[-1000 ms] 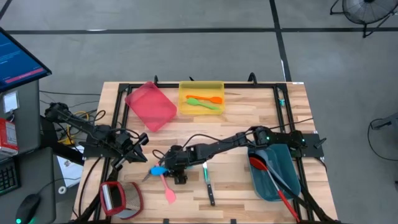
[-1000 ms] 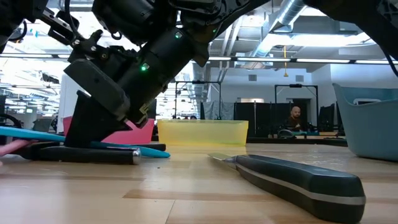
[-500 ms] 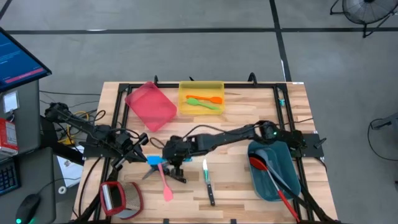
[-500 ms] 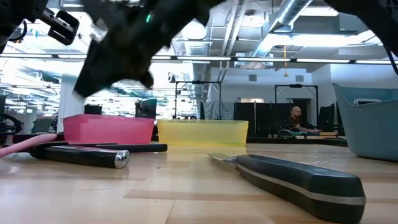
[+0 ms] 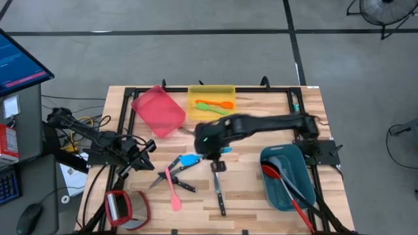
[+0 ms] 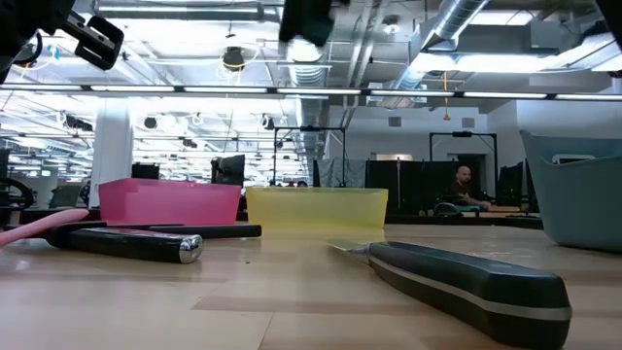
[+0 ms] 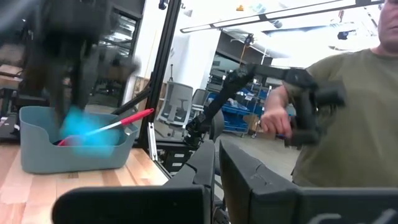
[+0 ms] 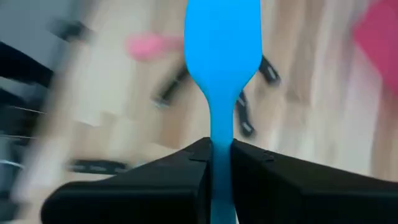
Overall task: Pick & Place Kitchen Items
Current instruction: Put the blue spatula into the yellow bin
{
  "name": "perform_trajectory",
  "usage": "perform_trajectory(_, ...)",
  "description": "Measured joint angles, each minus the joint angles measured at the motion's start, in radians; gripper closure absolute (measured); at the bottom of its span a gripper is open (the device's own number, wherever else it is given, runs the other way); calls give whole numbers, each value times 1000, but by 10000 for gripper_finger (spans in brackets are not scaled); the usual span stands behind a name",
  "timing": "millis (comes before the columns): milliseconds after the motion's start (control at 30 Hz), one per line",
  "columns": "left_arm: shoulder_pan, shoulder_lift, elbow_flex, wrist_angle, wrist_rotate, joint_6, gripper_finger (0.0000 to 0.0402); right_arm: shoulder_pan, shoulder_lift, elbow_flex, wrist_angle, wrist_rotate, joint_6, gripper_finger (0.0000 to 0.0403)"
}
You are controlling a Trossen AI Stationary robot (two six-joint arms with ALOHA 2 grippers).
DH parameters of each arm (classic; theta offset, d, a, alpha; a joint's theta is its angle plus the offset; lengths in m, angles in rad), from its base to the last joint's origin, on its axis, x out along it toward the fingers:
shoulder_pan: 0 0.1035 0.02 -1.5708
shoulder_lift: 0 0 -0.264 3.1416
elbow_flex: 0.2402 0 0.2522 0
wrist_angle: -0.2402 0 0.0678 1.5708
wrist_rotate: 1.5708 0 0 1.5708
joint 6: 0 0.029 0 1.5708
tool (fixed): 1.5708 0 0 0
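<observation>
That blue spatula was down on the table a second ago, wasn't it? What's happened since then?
The right gripper, shut on the blue spatula, has lifted it off the pile and swung back toward the table's middle, carrying it above the wood. The pink spatula and black-handled knives stayed down, though they shifted slightly. The left gripper waits at the left edge, unmoved; the pink bin, yellow bin and teal bin are unchanged.

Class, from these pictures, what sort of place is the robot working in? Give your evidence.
Probably an open-plan robotics lab or workshop: exposed ceiling ducts, office chairs on a bare floor, and a person gripping a control handle beside the wooden table.
</observation>
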Motion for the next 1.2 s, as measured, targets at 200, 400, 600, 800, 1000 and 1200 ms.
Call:
perform_trajectory(200,0,0,0,0,0,0,394,-36,-162,2,27,-129,-31,383)
perform_trajectory(400,0,0,0,0,0,0,394,-154,-273,2,125,-304,-74,383)
perform_trajectory(600,0,0,0,-1,0,0,394,-348,-288,1,139,-308,-105,383)
perform_trajectory(800,0,0,0,-1,0,0,394,-533,-236,0,252,-536,-117,383)
perform_trajectory(1000,0,0,0,0,0,0,394,-650,-103,1,381,-762,-88,383)
perform_trajectory(1200,0,0,0,1,0,0,394,-701,60,0,399,-877,-108,383)
